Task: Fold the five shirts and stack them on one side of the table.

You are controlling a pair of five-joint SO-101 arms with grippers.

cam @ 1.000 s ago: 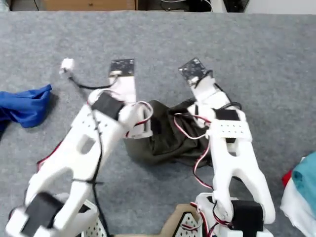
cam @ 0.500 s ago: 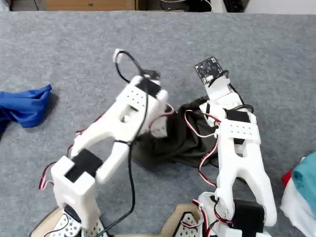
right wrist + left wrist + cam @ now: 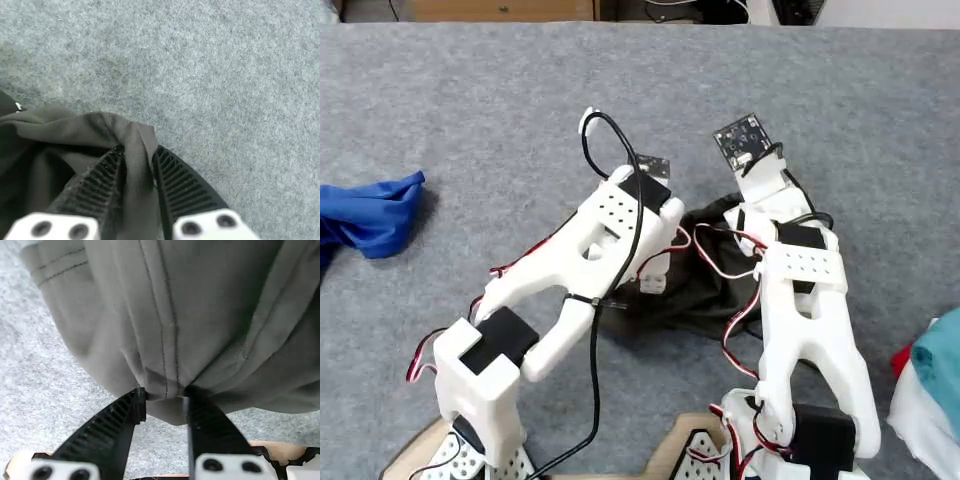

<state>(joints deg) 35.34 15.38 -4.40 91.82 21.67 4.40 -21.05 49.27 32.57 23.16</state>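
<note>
On table (image 3: 820, 90), dark shirt (image 3: 200, 315) (in grippers (image 3: 164, 392) (image 3: 137, 149))

shirt (image 3: 200, 315): soft matt cloth, stitched seams | table (image 3: 225, 65): rough grey felt | left tool (image 3: 164, 397): ribbed matt black plastic

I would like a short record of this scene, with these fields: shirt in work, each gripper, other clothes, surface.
shirt in work: dark olive cloth shirt, bunched between the two arms
left gripper: closing on a seamed fold of that shirt
right gripper: shut on another fold of it
other clothes: crumpled blue shirt at one table edge; teal, white and red clothes at the opposite edge
surface: grey felt table
</note>
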